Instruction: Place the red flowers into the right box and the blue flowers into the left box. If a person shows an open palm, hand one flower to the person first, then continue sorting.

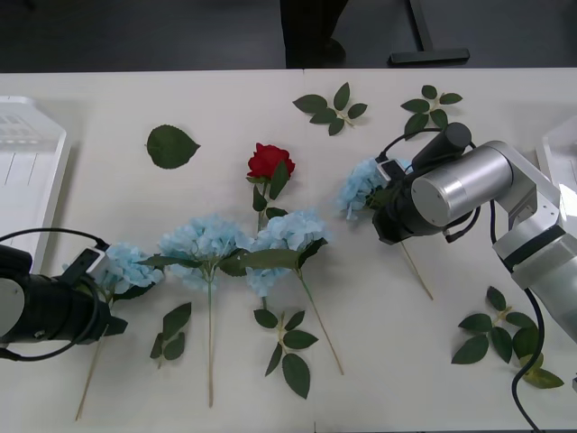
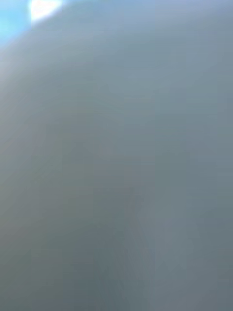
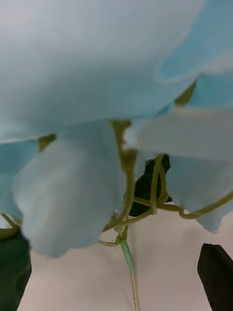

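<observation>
Left gripper (image 1: 101,271): sitting at the leftmost blue flower (image 1: 129,267) (finger state unclear).
Right gripper (image 1: 383,185): pressing against another blue flower (image 1: 361,187); cannot tell its state.
Red flower (image 1: 269,162): lying mid-surface (image 1: 225,117).
Left box (image 1: 27,171): resting at left edge.

Our left arm (image 1: 41,307) is reaching in from eight o'clock, wrist lying low and pointing toward three. Our right arm (image 1: 491,194) is bending in from three o'clock, its silver wrist (angled downward) aiming toward nine.
</observation>
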### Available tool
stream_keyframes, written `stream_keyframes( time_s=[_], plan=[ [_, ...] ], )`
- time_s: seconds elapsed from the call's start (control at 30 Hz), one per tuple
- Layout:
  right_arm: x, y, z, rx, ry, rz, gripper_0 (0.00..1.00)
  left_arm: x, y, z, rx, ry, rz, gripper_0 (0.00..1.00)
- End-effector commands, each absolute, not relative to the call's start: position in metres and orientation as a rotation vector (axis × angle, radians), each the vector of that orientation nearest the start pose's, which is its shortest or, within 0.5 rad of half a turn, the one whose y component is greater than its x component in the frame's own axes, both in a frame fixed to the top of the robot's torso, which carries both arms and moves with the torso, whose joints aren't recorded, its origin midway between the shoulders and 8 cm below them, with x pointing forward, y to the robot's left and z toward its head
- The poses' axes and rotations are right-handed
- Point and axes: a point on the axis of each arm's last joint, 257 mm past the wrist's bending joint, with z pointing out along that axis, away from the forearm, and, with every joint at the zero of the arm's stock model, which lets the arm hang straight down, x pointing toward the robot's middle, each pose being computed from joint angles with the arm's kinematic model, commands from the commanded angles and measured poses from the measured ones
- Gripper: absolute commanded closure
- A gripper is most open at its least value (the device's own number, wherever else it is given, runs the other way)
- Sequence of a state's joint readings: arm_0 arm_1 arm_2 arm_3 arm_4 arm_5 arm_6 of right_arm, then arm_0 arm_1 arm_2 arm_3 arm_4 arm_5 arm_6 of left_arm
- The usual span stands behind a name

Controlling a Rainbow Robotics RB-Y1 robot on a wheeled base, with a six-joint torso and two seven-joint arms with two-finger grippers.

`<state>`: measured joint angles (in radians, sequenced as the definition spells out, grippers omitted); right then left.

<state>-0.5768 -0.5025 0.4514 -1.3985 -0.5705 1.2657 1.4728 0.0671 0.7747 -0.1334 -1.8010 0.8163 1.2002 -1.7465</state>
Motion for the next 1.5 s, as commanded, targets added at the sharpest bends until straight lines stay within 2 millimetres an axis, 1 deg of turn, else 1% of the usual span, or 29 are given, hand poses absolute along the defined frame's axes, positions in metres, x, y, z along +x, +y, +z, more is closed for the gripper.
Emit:
stream_keyframes(
  time_s=[0.03,0.07,0.13,0.17,0.2,0.27,0.3,0.33,0.43,0.47,0.5,0.53,0.6,0.7,0.73,0.8,0.87,0.93,0.97,1.07,1.1,1.13,1.17,1.23,1.3,1.33,1.4,1.43,1.5],
  plan=[
    [0.540,-0.189,-0.300,-0.497,2.578,0.049,1.00,0.367,0.336,-0.380,0.572,2.691,-0.073,0.00],
    [0.541,-0.190,-0.297,-0.494,2.576,0.059,1.00,0.368,0.336,-0.380,0.568,2.690,-0.074,0.00],
    [0.543,-0.193,-0.280,-0.484,2.558,0.105,1.00,0.366,0.335,-0.383,0.563,2.696,-0.081,0.00],
    [0.543,-0.194,-0.269,-0.486,2.546,0.128,1.00,0.366,0.335,-0.384,0.558,2.699,-0.082,0.12],
    [0.542,-0.195,-0.256,-0.486,2.533,0.164,1.00,0.366,0.334,-0.385,0.555,2.699,-0.088,0.41],
    [0.540,-0.192,-0.229,-0.524,2.496,0.255,1.00,0.366,0.333,-0.385,0.547,2.702,-0.092,0.89],
    [0.538,-0.190,-0.217,-0.542,2.480,0.304,1.00,0.366,0.331,-0.385,0.543,2.701,-0.099,0.99],
    [0.536,-0.189,-0.206,-0.574,2.459,0.344,1.00,0.366,0.331,-0.385,0.541,2.701,-0.101,1.00],
    [0.525,-0.170,-0.169,-0.713,2.347,0.532,1.00,0.366,0.331,-0.385,0.540,2.702,-0.103,1.00],
    [0.521,-0.165,-0.163,-0.742,2.324,0.568,1.00,0.366,0.330,-0.385,0.538,2.702,-0.106,1.00],
    [0.514,-0.152,-0.149,-0.794,2.268,0.645,1.00,0.365,0.330,-0.386,0.539,2.703,-0.108,1.00],
    [0.510,-0.145,-0.142,-0.817,2.240,0.679,1.00,0.365,0.330,-0.386,0.537,2.705,-0.106,1.00],
    [0.498,-0.122,-0.120,-0.867,2.152,0.787,1.00,0.365,0.330,-0.386,0.537,2.704,-0.106,1.00],
    [0.483,-0.087,-0.081,-0.896,2.001,0.939,1.00,0.367,0.330,-0.383,0.528,2.699,-0.111,1.00],
    [0.479,-0.080,-0.074,-0.900,1.976,0.965,1.00,0.367,0.331,-0.382,0.524,2.699,-0.116,1.00],
    [0.469,-0.061,-0.052,-0.902,1.897,1.046,1.00,0.372,0.333,-0.371,0.530,2.679,-0.109,1.00],
    [0.456,-0.043,-0.032,-0.916,1.829,1.122,1.00,0.379,0.339,-0.345,0.544,2.650,-0.085,1.00],
    [0.447,-0.029,-0.021,-0.934,1.785,1.169,1.00,0.387,0.347,-0.318,0.557,2.616,-0.048,1.00],
    [0.444,-0.025,-0.018,-0.941,1.770,1.181,1.00,0.389,0.349,-0.309,0.564,2.605,-0.033,1.00],
    [0.432,0.001,-0.002,-0.937,1.690,1.263,1.00,0.398,0.369,-0.257,0.593,2.547,0.075,1.00],
    [0.430,0.004,0.000,-0.936,1.679,1.275,1.00,0.400,0.374,-0.248,0.595,2.535,0.101,1.00],
    [0.429,0.010,0.004,-0.933,1.659,1.290,1.00,0.405,0.384,-0.229,0.601,2.510,0.147,1.00],
    [0.426,0.014,0.006,-0.936,1.648,1.302,1.00,0.409,0.396,-0.212,0.598,2.492,0.196,1.00],
    [0.422,0.020,0.010,-0.942,1.629,1.317,1.00,0.415,0.419,-0.186,0.583,2.466,0.277,1.00],
    [0.417,0.026,0.016,-0.952,1.605,1.333,1.00,0.424,0.455,-0.156,0.536,2.443,0.391,1.00],
    [0.415,0.028,0.018,-0.945,1.600,1.349,1.00,0.427,0.465,-0.149,0.523,2.438,0.421,1.00],
    [0.409,0.035,0.026,-0.933,1.572,1.397,1.00,0.439,0.507,-0.122,0.461,2.429,0.540,1.00],
    [0.408,0.038,0.026,-0.933,1.567,1.404,1.00,0.442,0.517,-0.117,0.442,2.431,0.560,1.00],
    [0.408,0.043,0.026,-0.928,1.559,1.411,1.00,0.454,0.545,-0.102,0.385,2.443,0.613,1.00]
  ],
)
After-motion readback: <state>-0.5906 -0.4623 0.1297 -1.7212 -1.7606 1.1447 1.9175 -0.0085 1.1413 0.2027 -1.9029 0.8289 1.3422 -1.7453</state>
